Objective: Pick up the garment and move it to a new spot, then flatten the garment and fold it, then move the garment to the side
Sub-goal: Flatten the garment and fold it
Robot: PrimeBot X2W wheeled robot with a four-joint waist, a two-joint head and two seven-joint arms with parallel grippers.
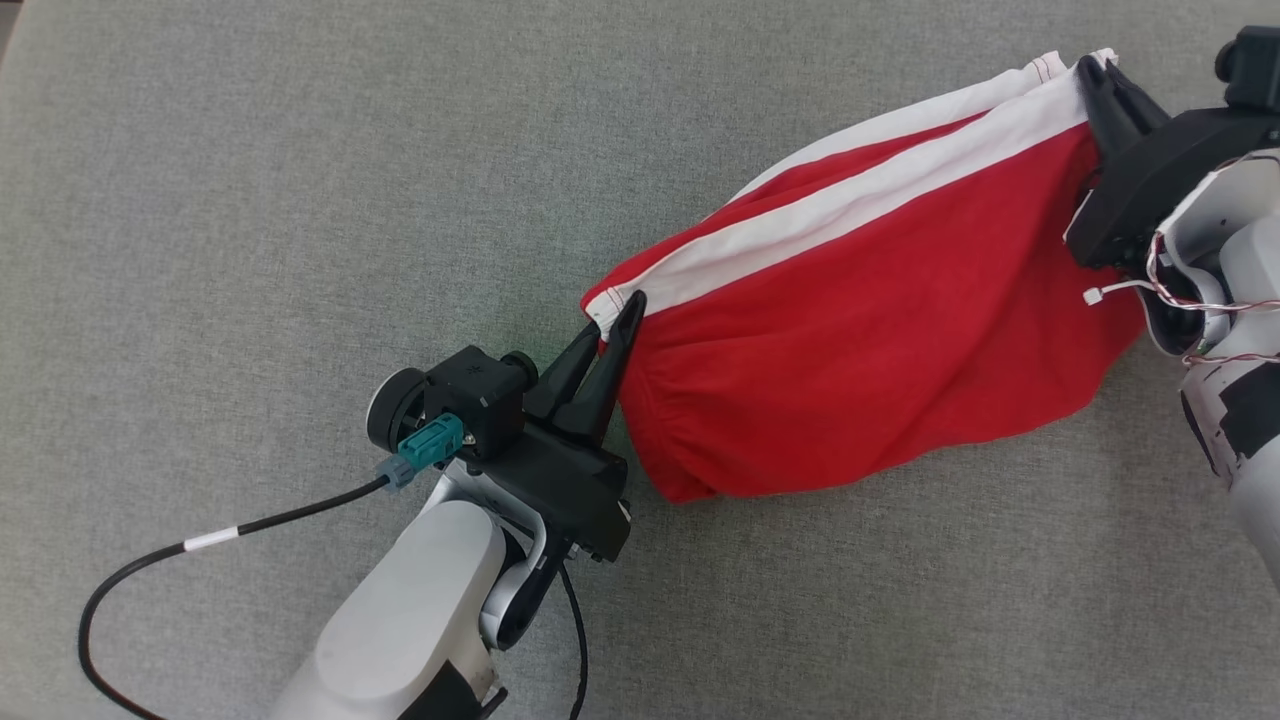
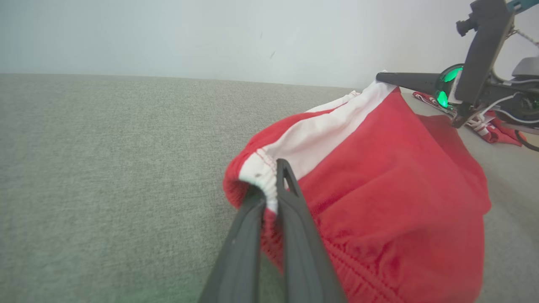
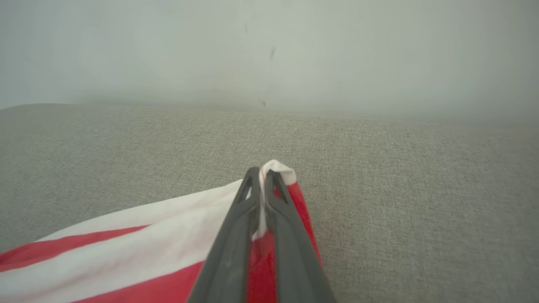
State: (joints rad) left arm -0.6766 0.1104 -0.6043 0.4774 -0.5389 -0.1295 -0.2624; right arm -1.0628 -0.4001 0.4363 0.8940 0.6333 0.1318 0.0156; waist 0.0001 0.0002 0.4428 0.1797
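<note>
1. Grey woven surface (image 1: pixel 300 150). Covers the whole work area and carries everything below.

2. Garment (image 1: pixel 880 330). Red cloth with a broad white band along one edge, lying right of centre in the head view and strung between the two grippers. Its long axis runs from lower left to upper right of that view. The band forms the upper, fairly taut edge, and the gathered red body sags below it toward the robot. Whether the sag rests on the surface or hangs just clear cannot be told.

3. Left gripper (image 1: pixel 618 318). Fingers pinched narrow on the lower-left end of the white band.

4. Right gripper (image 1: pixel 1092 75). Fingers pressed together on the upper-right end of the band, where a nub of white cloth pokes out past the tips.

5. Black cable (image 1: pixel 250 525). Loops from the left wrist and is clear of the garment.

6. Second red-and-white cloth (image 2: pixel 492 130). Crumpled on the surface beyond the right gripper.

Step in hand, as judged: the two-handed setting down and release of the garment. The next move calls for both grippers to let go of the band where it is.
</note>
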